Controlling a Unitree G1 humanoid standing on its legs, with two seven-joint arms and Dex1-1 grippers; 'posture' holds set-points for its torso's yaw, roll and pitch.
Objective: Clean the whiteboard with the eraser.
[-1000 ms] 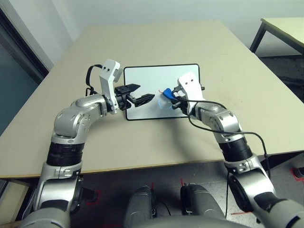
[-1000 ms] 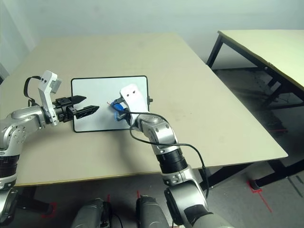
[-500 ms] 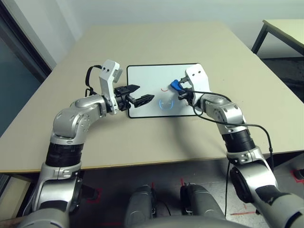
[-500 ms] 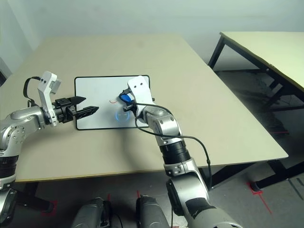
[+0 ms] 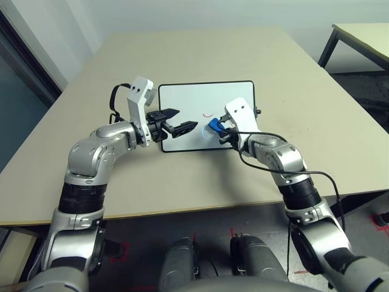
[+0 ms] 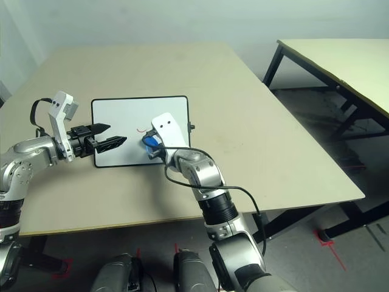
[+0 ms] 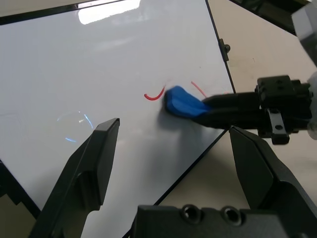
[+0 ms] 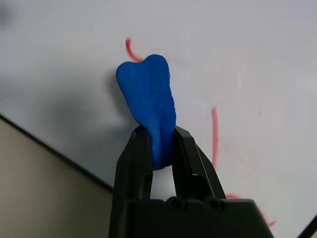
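The eraser (image 8: 147,104), a squashed bright blue block, is pinched in the right end effector (image 8: 161,148) and pressed onto the whiteboard (image 5: 182,100) beside thin red marks (image 7: 154,95). The left end effector (image 7: 173,148) hovers spread wide over the board's left edge on the beige surface (image 5: 200,55).

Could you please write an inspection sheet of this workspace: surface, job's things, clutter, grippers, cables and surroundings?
Surface: beige table, bare around the board.
Job's things: whiteboard flat on the table, with red marks left; blue eraser against the board beside them.
Clutter: nothing seen.
Grippers: right gripper shut on the eraser; left gripper open, empty, over the board's left edge.
Cables: black cable loops along the right forearm.
Surroundings: second table at right; pale wall behind.
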